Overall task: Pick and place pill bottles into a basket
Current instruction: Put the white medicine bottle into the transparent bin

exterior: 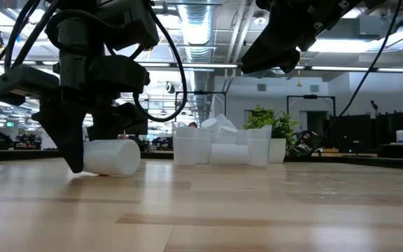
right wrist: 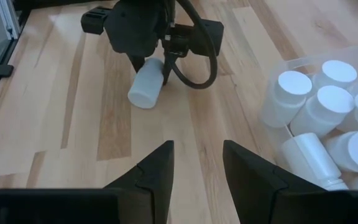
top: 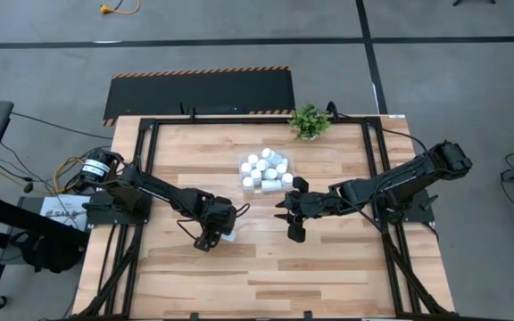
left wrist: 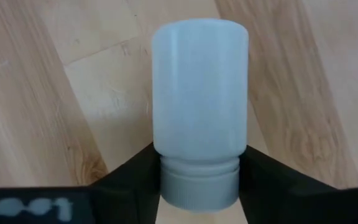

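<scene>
One white pill bottle (top: 227, 236) (left wrist: 199, 93) lies on its side on the wooden table, left of centre. My left gripper (top: 214, 239) (right wrist: 154, 62) stands over its cap end and is shut on it. The clear basket (top: 244, 159) (right wrist: 291, 62) sits at the far middle of the table and holds several white pill bottles (top: 264, 169) (right wrist: 328, 106). My right gripper (top: 291, 214) (right wrist: 197, 155) hangs above the table just near of the basket. Its fingers are drawn close together with nothing between them. My left gripper pinches the bottle's cap end (left wrist: 199, 186) between its two fingers (left wrist: 135, 180), one on each side of the cap and neck. The fingers come steeply from above, slanting down. The bottle lies on its side on the table (exterior: 114, 157), its bottom pointing away from the gripper.
A small green potted plant (top: 309, 120) stands at the table's far edge, right of the basket. Black frame rails run along the table's left and right sides (top: 145, 160). Bare wood lies across the near half of the table (top: 266, 276).
</scene>
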Robot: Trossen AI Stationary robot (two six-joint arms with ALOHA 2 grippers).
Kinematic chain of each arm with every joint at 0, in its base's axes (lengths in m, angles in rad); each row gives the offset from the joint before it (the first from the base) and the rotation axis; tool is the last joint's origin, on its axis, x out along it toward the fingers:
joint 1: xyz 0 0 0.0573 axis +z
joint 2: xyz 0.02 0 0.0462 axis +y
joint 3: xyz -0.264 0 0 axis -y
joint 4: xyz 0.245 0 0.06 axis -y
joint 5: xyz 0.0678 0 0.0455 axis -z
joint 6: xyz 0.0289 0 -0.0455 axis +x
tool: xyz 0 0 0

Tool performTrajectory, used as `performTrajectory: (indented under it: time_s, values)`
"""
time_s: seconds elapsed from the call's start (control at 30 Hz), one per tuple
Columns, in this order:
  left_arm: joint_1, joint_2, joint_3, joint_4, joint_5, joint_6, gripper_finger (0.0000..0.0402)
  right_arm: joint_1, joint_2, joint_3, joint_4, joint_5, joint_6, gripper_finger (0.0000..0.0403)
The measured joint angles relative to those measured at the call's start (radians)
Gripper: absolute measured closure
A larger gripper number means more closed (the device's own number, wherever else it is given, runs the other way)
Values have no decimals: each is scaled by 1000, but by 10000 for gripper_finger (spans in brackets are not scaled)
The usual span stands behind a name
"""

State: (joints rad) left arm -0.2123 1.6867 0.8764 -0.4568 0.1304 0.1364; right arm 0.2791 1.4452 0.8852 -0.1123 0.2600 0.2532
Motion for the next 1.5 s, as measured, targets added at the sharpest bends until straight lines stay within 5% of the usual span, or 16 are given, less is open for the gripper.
performTrajectory:
  time_s: [0.53, 0.77, 1.07, 1.5]
  values:
    - [25, 2, 95, -137, -33, 52, 250, 0, -56, 0, -3, 3, -35, 272]
    - [68, 2, 202, -228, -145, 120, 242, 0, -137, 0, -10, 3, -155, 272]
    - [159, 2, 388, -268, -242, 194, 247, -42, -250, 0, -150, 6, -237, 272]
    - [354, 3, 584, -171, -216, 69, 245, -148, -348, 0, -396, 3, -238, 272]
